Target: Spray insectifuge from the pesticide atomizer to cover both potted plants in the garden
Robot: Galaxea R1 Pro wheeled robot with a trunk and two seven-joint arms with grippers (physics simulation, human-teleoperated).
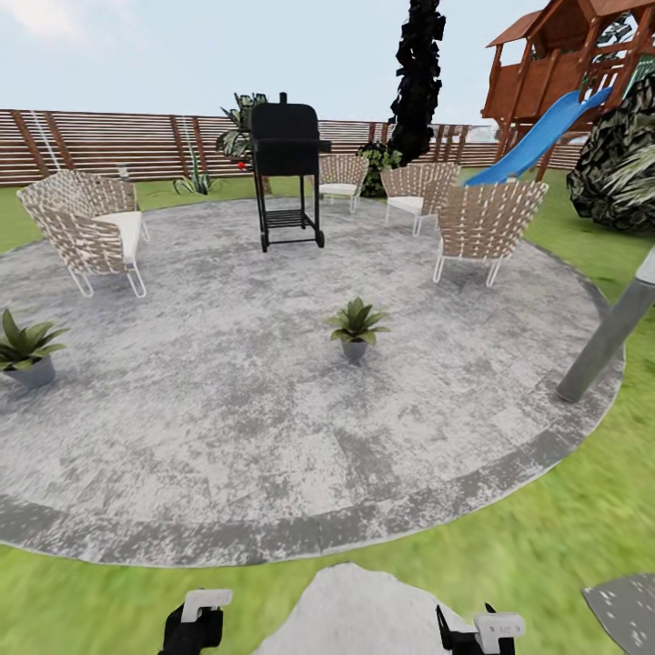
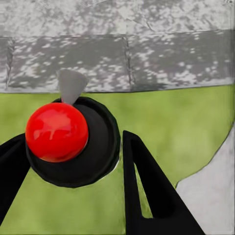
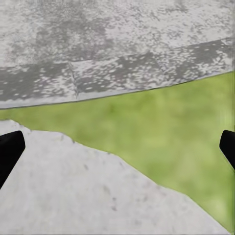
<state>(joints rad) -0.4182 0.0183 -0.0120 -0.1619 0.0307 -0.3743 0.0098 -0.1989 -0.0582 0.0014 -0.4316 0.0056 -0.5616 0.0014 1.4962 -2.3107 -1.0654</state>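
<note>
On the paved patio (image 1: 273, 428) stood both potted plants (image 1: 356, 329); the left tool (image 2: 73, 161) clasped the pesticide atomizer (image 2: 68, 139), so approaching squarely seemed wise.

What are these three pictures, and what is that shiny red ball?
They come from a pretend, computer-made robot with two arms. The big picture is from its head camera, looking over a round grey stone patio with two small potted plants, woven chairs and a black grill. The other two are from cameras on its wrists. The left gripper seems to hold a round black-topped sprayer with a red ball, seen from above, probably the bug spray. The right gripper is open and empty, above grass.
</note>
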